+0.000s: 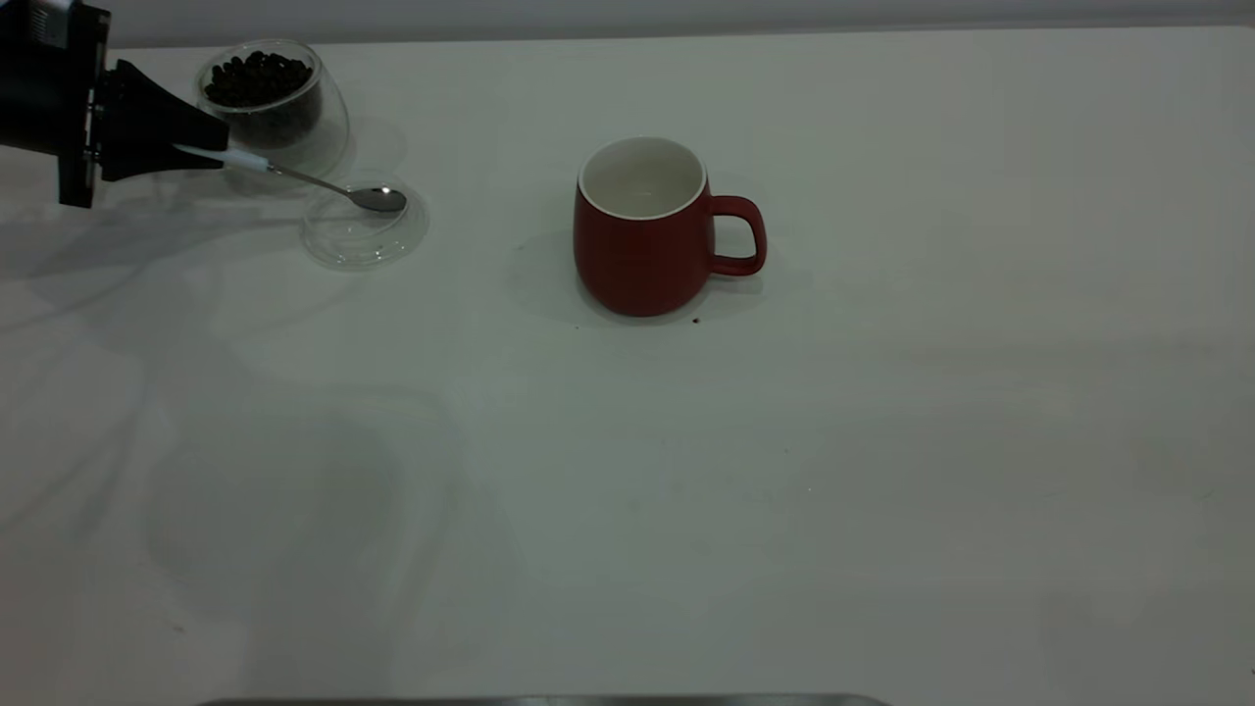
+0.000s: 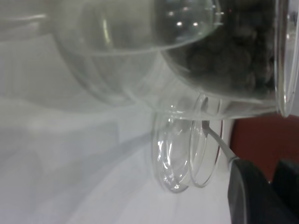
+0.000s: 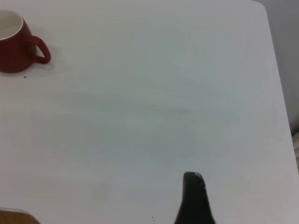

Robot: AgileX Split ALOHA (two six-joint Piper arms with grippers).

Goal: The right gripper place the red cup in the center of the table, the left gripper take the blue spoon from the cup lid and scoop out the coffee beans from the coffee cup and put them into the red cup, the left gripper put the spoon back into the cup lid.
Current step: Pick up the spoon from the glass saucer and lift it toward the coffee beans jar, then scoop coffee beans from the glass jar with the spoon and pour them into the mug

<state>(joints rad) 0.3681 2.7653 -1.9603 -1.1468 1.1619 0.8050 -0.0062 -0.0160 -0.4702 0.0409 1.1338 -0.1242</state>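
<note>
At the table's (image 1: 686, 490) far left, my left gripper (image 1: 214, 147) is shut on the pale blue handle of the blue spoon (image 1: 294, 175). The spoon's silver bowl lies over the clear cup lid (image 1: 338, 240); whether it touches is unclear. Just behind them stands the glass coffee cup (image 1: 328, 123), holding a heap of coffee beans (image 1: 257, 78). The red cup (image 1: 637, 250) stands upright mid-table, handle to the right, white inside showing. In the left wrist view the coffee cup (image 2: 117, 70), lid (image 2: 170, 154) and spoon neck (image 2: 219, 142) are close up. My right gripper (image 3: 194, 198) is parked over bare table.
A dark crumb (image 1: 696, 320) lies on the table by the red cup's base. The red cup (image 3: 14, 46) is far from the right gripper. A grey edge (image 1: 549, 700) runs along the table's near side.
</note>
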